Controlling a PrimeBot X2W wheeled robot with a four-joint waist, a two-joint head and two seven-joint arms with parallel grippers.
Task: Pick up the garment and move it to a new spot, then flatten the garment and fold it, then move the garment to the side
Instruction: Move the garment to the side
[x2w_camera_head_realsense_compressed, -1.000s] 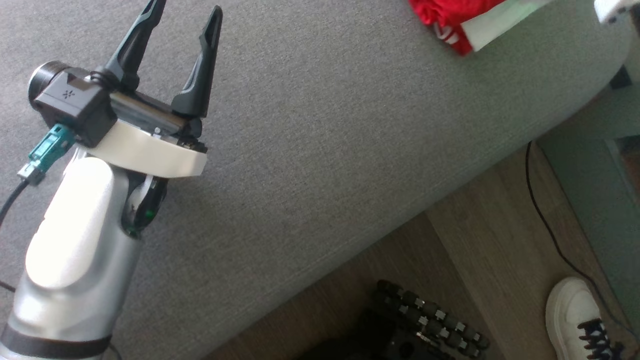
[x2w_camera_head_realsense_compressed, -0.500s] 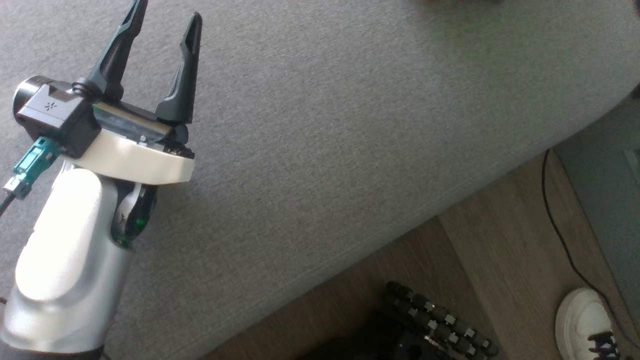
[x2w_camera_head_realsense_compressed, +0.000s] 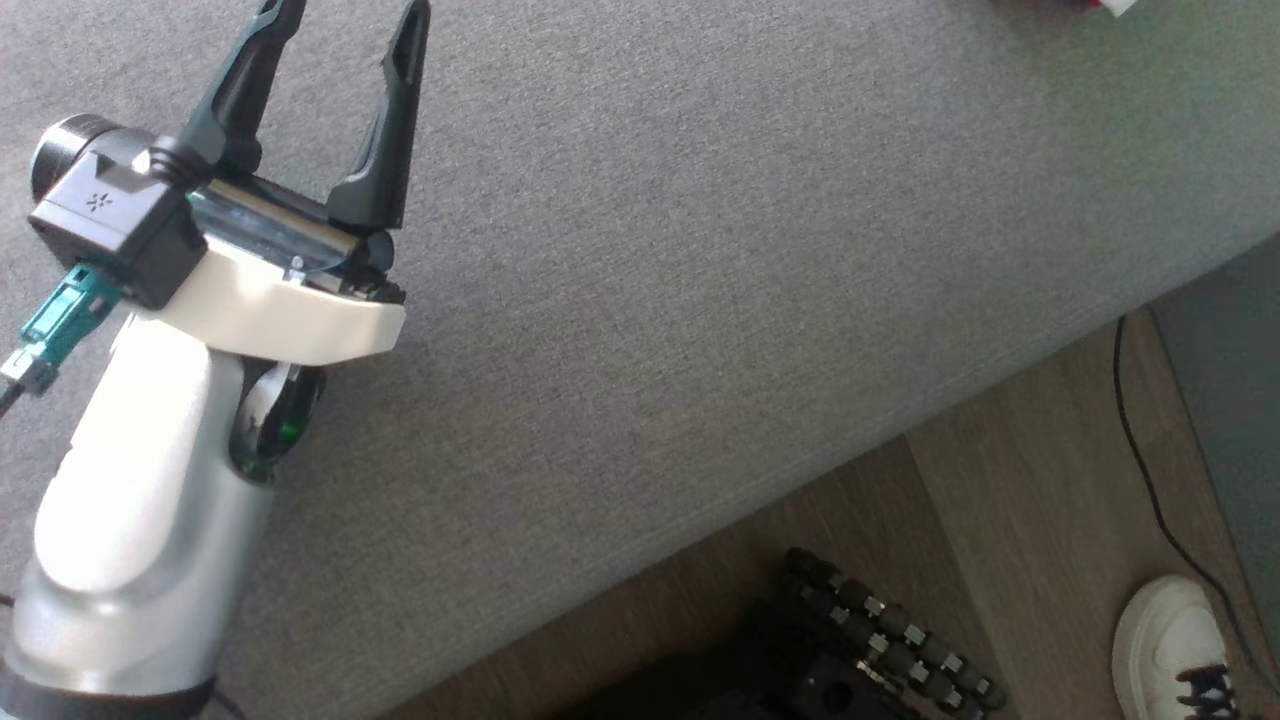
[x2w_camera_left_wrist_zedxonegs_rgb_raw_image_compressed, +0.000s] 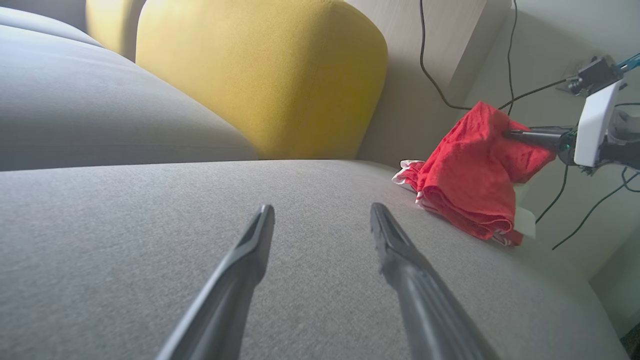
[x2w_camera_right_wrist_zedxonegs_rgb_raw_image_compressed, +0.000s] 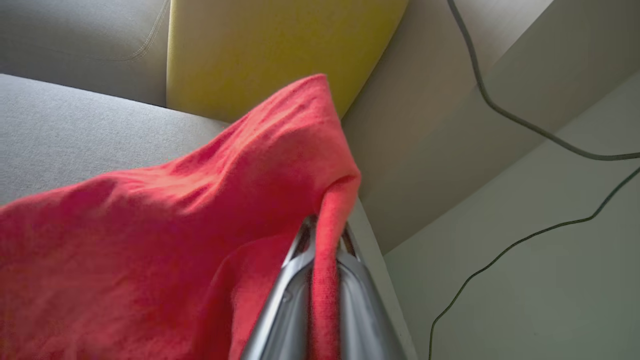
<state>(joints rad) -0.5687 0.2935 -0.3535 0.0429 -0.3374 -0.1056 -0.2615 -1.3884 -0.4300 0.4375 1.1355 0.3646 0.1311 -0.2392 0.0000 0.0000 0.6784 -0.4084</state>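
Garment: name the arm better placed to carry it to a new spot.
Right: the right end effector is shut on the garment, already lifting part of it. The left end effector is open, empty and apart from it.

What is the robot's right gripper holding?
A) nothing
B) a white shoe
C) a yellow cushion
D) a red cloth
D: the right gripper is pinched shut on a fold of the red cloth.
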